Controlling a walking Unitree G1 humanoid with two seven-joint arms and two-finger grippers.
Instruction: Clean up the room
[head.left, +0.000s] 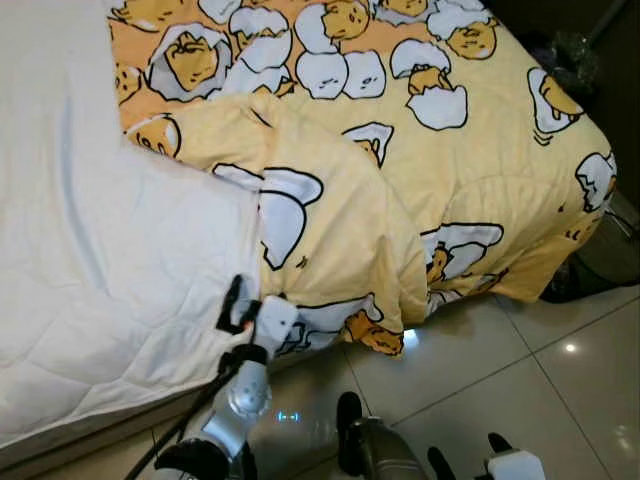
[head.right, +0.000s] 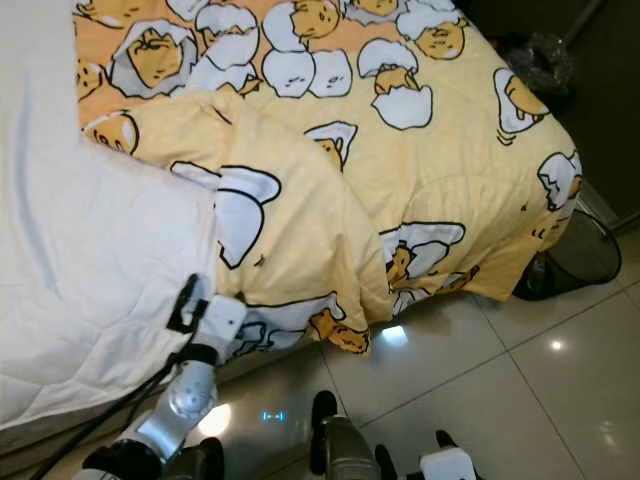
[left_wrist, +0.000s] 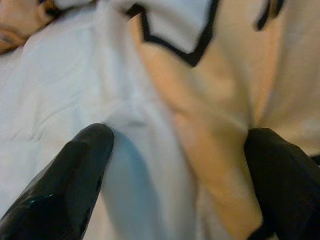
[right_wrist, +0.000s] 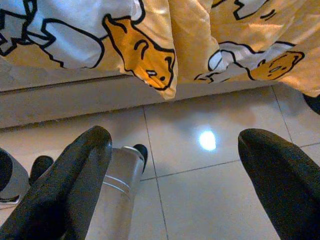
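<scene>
Legible text, labels, brands, numbers, signs: none. The yellow blanket (head.left: 400, 150) carries printed cartoon egg figures only, no lettering. The white mattress (head.left: 90, 250) is plain quilted fabric, unmarked. The floor tiles (head.left: 560, 380) are unmarked, showing light glare at 5 o'clock. The robot's silver arm casing shows no readable marking.

Home bedroom, bed with white quilted mattress cover (head.left: 90, 260), yellow cartoon-egg print quilt (head.left: 440, 160), glossy beige floor tiles (head.left: 540, 380)
</scene>
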